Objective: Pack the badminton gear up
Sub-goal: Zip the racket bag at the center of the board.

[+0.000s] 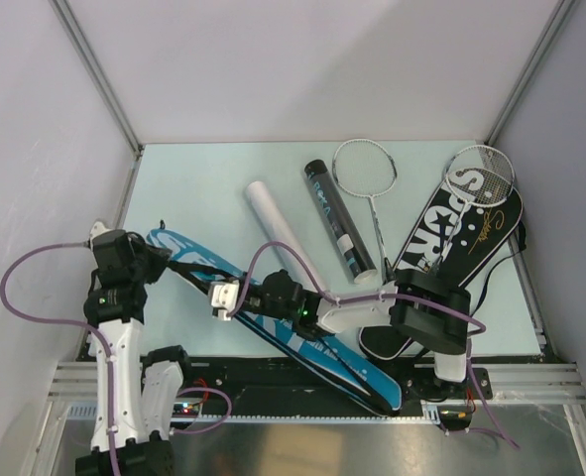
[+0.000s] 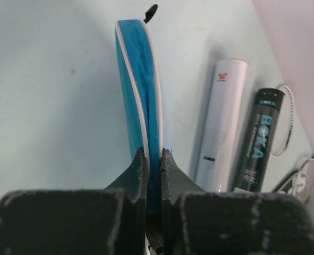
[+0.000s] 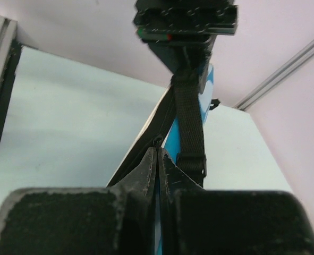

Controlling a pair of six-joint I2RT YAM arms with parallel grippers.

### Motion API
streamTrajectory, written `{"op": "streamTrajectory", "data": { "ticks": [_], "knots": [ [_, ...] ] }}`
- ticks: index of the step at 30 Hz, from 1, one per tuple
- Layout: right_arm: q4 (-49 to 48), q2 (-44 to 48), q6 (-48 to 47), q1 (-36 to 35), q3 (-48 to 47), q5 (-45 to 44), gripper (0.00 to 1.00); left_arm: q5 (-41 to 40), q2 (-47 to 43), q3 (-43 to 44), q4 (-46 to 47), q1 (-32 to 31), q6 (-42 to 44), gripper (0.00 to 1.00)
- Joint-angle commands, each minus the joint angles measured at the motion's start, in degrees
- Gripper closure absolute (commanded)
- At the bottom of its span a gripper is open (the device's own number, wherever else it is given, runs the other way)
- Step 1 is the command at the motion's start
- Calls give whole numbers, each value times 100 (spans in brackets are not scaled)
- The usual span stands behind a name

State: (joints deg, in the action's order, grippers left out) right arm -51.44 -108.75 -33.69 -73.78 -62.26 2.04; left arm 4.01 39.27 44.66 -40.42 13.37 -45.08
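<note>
Left gripper (image 2: pixel 154 166) is nearly closed, pinching the edge of the blue cover (image 2: pixel 138 79) at its far left end. Right gripper (image 3: pixel 158 159) is fully closed on a thin edge of the same cover nearer its middle, just beside a black strap (image 3: pixel 191 117); whether it has a zip pull I cannot tell. The cover runs diagonally over the near part of the worktop (image 1: pixel 203 169), from far left to near right. Beyond it lie the white tube (image 1: pixel 276 230) and black tube (image 1: pixel 334 216), with a silver racket (image 1: pixel 365 167) and the black cover (image 1: pixel 449 238) to their right. The step in hand looks like working the blue cover's opening, the left arm anchoring it. Next, the right gripper likely has to draw along the seam without either pinch slipping off.
</note>
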Motion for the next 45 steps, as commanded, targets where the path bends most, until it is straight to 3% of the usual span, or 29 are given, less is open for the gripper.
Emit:
{"op": "streamTrajectory", "data": {
  "ticks": [1, 10, 19, 26, 34, 40, 45],
  "knots": [
    [622, 520, -168, -92, 255, 280, 100, -1161, 178, 359, 653, 157, 511, 100],
    [1102, 757, -13, -147, 363, -137, 100, -1510, 294, 559, 653, 158, 546, 100],
    [1888, 1797, 722, -470, 1382, -1294, 100, -2773, 879, 1301, 663, 162, 568, 100],
    [3662, 3106, 2253, -869, 2310, -2858, 100, -3356, 1663, 2161, 683, 175, 566, 100],
    [6663, 4804, 4897, -1096, 2802, -4483, 100, -3733, 2575, 3133, 670, 174, 710, 100],
    [8002, 5423, 6599, -1090, 2880, -4901, 100, -3992, 2968, 3583, 673, 180, 874, 100],
    [8726, 5245, 7719, -834, 2844, -4801, 100, -4500, 3292, 3950, 669, 171, 1154, 100]
  ]
}}
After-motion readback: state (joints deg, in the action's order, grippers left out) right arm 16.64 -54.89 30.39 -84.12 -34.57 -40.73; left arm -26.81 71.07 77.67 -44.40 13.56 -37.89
